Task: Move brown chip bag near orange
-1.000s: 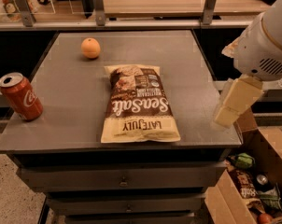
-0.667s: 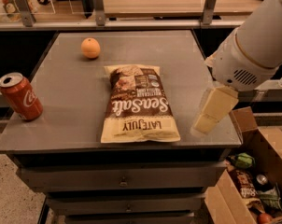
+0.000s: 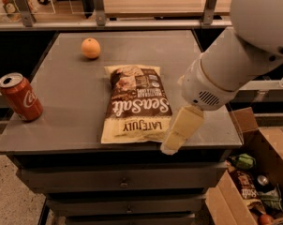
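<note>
The brown chip bag (image 3: 137,103) lies flat in the middle of the grey table (image 3: 71,102), its tan "LATE JULY" end toward the front edge. The orange (image 3: 91,48) sits at the table's far left, a short way beyond the bag's far end. My gripper (image 3: 172,142) hangs from the white arm (image 3: 235,64) at the bag's front right corner, close over the table's front edge, pointing down and to the left.
A red Coca-Cola can (image 3: 20,97) stands at the table's left edge. A cardboard box (image 3: 254,182) with packets and clutter sits on the floor at the lower right. Drawers (image 3: 122,182) are below the tabletop. A rail with posts runs behind the table.
The arm has swung left and forward, bringing the gripper from off the table's right side to the bag's front right corner. Bag, orange and can have not moved.
</note>
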Controlling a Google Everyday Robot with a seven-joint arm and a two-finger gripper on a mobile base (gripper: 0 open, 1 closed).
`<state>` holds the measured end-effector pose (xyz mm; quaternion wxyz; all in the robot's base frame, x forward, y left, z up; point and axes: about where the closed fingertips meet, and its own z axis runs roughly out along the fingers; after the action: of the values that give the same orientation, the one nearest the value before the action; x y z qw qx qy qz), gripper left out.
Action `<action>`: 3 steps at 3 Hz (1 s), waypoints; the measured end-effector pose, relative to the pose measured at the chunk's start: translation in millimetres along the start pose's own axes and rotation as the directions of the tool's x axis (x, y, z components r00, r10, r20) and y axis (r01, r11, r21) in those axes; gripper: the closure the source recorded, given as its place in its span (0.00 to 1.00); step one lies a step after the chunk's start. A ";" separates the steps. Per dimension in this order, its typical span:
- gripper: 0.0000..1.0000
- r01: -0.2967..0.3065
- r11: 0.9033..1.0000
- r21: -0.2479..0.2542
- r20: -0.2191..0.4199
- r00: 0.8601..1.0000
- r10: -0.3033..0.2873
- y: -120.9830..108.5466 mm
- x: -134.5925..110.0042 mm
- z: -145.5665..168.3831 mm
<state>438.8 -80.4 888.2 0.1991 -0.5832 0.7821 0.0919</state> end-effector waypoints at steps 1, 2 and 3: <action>0.00 0.015 0.999 -0.031 0.005 1.000 -0.015 14.5 -12.7 23.7; 0.00 0.023 0.998 -0.051 0.007 1.000 -0.023 20.3 -20.9 43.8; 0.00 0.020 0.998 -0.058 0.013 1.000 -0.019 18.3 -26.1 61.7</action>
<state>440.3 -28.8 841.8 0.1879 -0.5957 0.7722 0.1166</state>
